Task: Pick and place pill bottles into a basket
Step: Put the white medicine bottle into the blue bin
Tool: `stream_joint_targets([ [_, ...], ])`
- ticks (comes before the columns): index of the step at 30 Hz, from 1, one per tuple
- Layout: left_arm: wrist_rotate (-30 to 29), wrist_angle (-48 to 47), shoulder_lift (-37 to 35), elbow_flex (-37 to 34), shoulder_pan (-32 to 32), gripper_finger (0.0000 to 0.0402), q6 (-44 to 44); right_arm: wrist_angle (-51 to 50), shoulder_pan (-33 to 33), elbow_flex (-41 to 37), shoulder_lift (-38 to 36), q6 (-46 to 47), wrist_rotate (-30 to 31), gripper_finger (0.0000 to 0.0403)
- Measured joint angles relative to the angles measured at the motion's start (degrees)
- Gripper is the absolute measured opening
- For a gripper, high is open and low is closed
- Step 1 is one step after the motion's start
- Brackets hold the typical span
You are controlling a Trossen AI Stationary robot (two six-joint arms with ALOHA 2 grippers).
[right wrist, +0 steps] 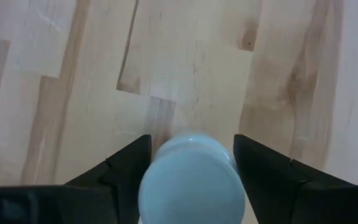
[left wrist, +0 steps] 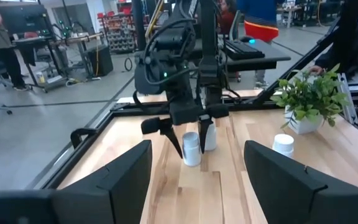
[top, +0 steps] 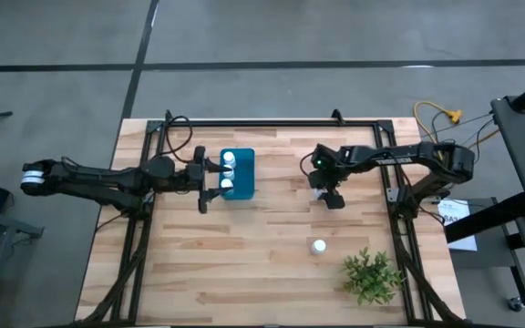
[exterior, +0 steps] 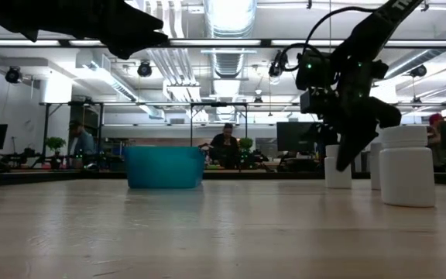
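The blue basket [top: 244,173] stands at the table's far middle with white pill bottles [top: 228,172] in its left half. My left gripper [top: 206,185] hovers open and empty with its fingertips over the basket's left half. My right gripper [top: 332,197] points down, open. Its fingers [right wrist: 126,168] stand on either side of an upright bottle's cap [right wrist: 191,180]; I cannot tell whether they touch it. The left wrist view shows this bottle [left wrist: 191,150] between the fingers and a second bottle [left wrist: 210,138] just behind it. Another bottle [top: 318,246] stands alone nearer the front edge.
A green potted plant [top: 372,275] stands at the front right, close to the lone bottle. Black frame rails [top: 272,122] run along the table's far, left and right sides. People sit in the room beyond the table [exterior: 227,143].
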Motion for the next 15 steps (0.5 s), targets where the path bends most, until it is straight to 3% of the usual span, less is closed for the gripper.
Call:
stream_joint_targets([
  [10, 0.00, 0.31, 0.61, 0.00, 0.00, 0.0238, -0.18, 0.24, 0.00, 0.00, 0.08, 0.04, 0.11, 0.0217],
  [15, -0.01, 0.43, 0.81, 0.00, 0.00, 0.0238, -0.20, -0.07, 0.00, 0.00, 0.08, -0.10, 0.11, 0.0188],
])
